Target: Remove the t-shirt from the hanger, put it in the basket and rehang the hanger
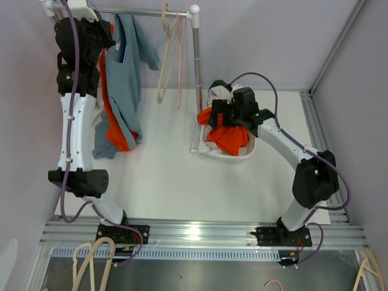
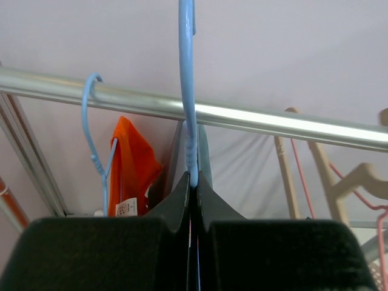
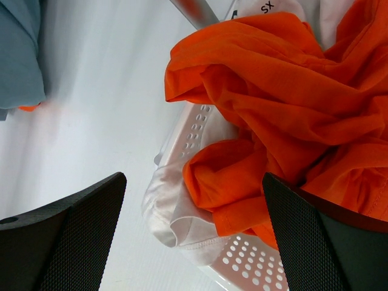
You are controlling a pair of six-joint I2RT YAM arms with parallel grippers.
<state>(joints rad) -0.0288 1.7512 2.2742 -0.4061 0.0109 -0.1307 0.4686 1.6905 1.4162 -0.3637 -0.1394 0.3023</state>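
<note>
We are finding open table (image 1: 163, 176) between the hanging shirts (image 1: 124, 79) and the basket (image 1: 240, 160); the rail post (image 1: 196, 73) is obstructing beside it.

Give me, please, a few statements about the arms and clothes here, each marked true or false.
1. The left tool is shut on the blue hanger by its hook. True.
2. The right tool grips the orange garment. False: it is open above it.
3. The white basket holds orange and white clothes. True.
4. The blue-grey t-shirt lies in the basket. False: it hangs at the rail.
</note>
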